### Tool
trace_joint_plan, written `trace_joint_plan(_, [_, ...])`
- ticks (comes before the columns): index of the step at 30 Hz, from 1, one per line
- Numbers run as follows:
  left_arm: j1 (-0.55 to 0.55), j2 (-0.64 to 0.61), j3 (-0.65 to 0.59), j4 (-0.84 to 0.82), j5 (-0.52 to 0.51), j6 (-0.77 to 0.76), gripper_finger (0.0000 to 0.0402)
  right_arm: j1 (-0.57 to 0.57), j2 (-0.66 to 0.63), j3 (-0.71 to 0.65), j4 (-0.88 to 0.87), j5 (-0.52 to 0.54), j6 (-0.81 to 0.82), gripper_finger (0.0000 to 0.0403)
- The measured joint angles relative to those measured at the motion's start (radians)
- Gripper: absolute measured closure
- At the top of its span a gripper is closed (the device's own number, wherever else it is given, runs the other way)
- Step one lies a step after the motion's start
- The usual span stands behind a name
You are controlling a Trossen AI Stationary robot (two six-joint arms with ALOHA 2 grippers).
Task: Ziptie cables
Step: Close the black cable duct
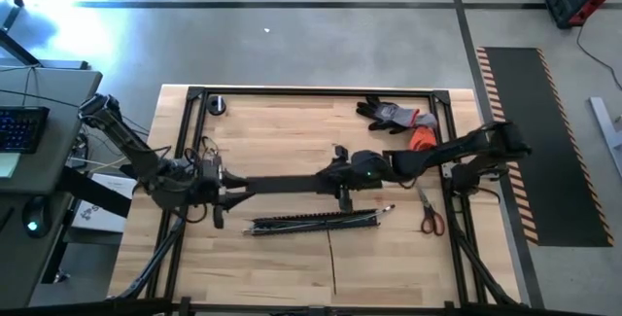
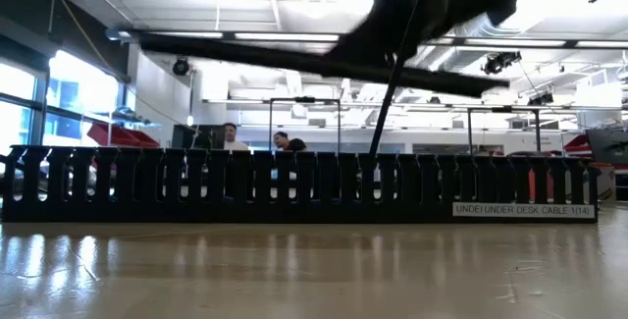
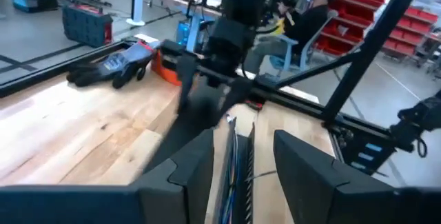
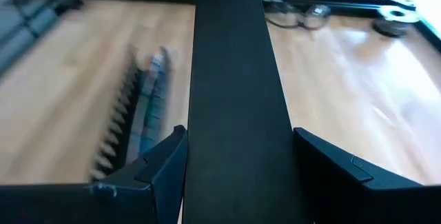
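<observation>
1. The wooden surface (image 1: 292, 267) is seen from above, with both arms reaching toward its middle.
2. A wide flat black cover strip (image 1: 282, 183) is held off the surface between the two arms: the left tool (image 1: 222, 182) is open and empty near one end, the right tool (image 1: 342, 178) is clamped on the other, the strip running between its fingers in the right wrist view.
3. Just beside and below it, the black slotted channel (image 1: 311, 223) is lying on the surface; its label is read in the low view as "UNDE(UNDER DESK CABLE 1(14)".
4. The cables (image 4: 153, 93) are seen inside the channel, coloured tips (image 1: 388, 209) poking out at its right end. They are judged light and floppy, best gathered mid-bundle.
5. The ziptie (image 1: 331, 261) is lying near the surface's front edge, with one end at the channel. It is judged thin, springy and slippery, best taken near one end.
6. Scissors (image 1: 431, 217) and a glove (image 1: 394, 114) are noted at the right.
</observation>
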Motion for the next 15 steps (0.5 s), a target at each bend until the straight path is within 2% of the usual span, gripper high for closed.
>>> trace_joint_plan(4, [-0.014,-0.057,0.000,-0.055,0.019,-0.007,0.0296,0.066,0.014,0.086,-0.149,0.000,0.050,0.0194])
trace_joint_plan(9, [-0.014,-0.043,0.000,-0.175,0.052,-0.096,0.0385,0.136,0.065,0.193,-0.291,-0.004,0.090,0.0194])
trace_joint_plan(15, [-0.020,0.034,0.000,-0.226,0.095,-0.219,0.0400,0.174,0.114,0.259,-0.332,-0.004,0.159,0.0194])
